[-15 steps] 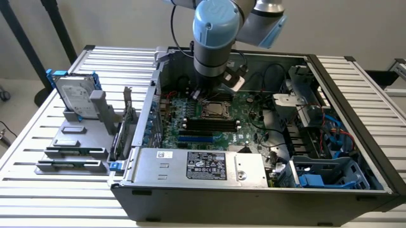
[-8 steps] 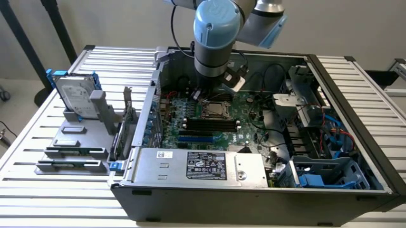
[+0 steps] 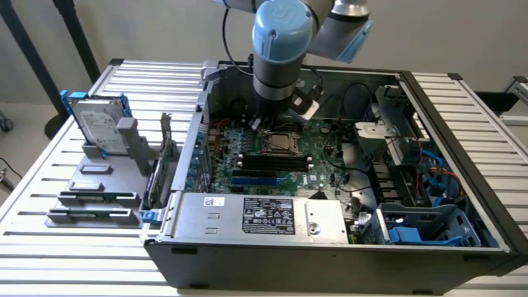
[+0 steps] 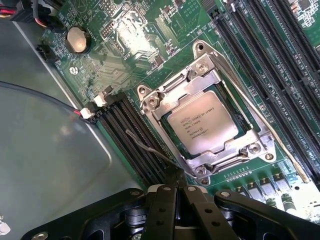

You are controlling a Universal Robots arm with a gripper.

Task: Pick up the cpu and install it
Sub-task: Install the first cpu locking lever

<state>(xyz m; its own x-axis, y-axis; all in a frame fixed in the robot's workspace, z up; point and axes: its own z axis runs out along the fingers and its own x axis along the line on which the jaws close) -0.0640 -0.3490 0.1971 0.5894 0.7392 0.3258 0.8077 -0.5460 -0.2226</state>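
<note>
The cpu (image 4: 202, 122) is seated in the motherboard socket (image 4: 207, 120), inside the metal retention frame, at centre of the wrist view. In the exterior view the socket (image 3: 279, 143) lies just below the arm (image 3: 281, 55), upper centre of the open computer case (image 3: 330, 247). The gripper (image 4: 176, 192) hangs beside the socket, jaws together and holding nothing. Confirm the chip sits flat and square (no raised corner) and keep the closed fingertips clear of the memory slots (image 4: 135, 145).

A slatted metal table (image 3: 49, 185) stands before a pale wall (image 3: 165, 31).
</note>
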